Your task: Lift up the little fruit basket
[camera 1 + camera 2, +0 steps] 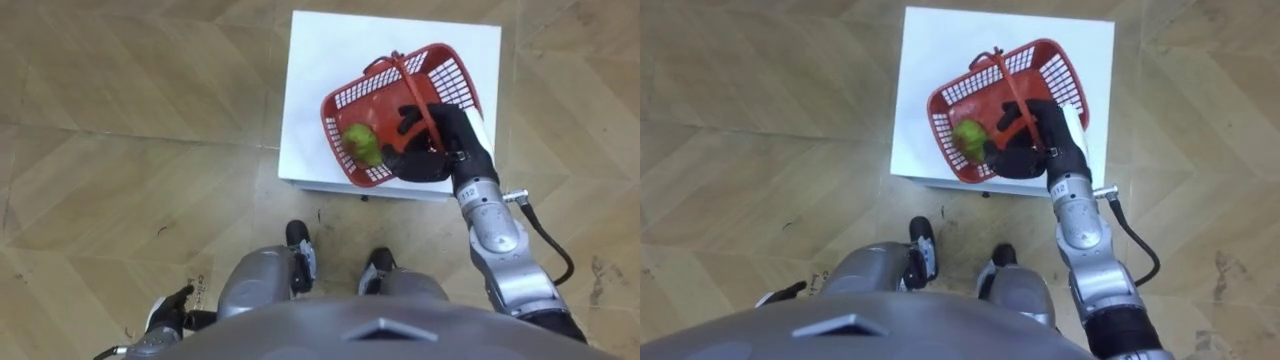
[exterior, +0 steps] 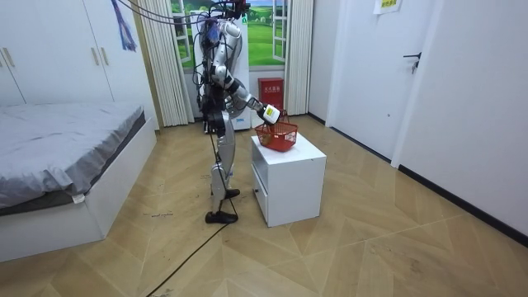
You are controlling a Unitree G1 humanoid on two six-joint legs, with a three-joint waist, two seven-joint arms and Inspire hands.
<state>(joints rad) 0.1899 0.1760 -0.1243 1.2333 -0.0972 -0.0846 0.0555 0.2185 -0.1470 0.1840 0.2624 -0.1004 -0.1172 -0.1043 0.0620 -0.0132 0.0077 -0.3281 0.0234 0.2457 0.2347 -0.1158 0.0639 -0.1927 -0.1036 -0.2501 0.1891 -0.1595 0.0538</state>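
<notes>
A red plastic fruit basket (image 1: 445, 72) sits tilted over the near half of a white cabinet (image 1: 320, 80). A green fruit (image 1: 363, 143) lies inside. My right hand (image 1: 432, 140) reaches over the basket's near right side, its fingers curled round the red handle (image 1: 398, 72). In the room view the basket (image 2: 277, 136) is at the cabinet's top, near corner, under my outstretched right hand (image 2: 271, 115). Whether it rests on the top or hangs just above it I cannot tell. My left hand (image 1: 170, 308) hangs by my left hip, fingers relaxed.
I stand upright close to the cabinet's (image 2: 289, 177) side, on wooden floor. A bed (image 2: 58, 157) lies at the room view's left, curtains and a window behind me, and a white door (image 2: 417, 74) at the room view's right.
</notes>
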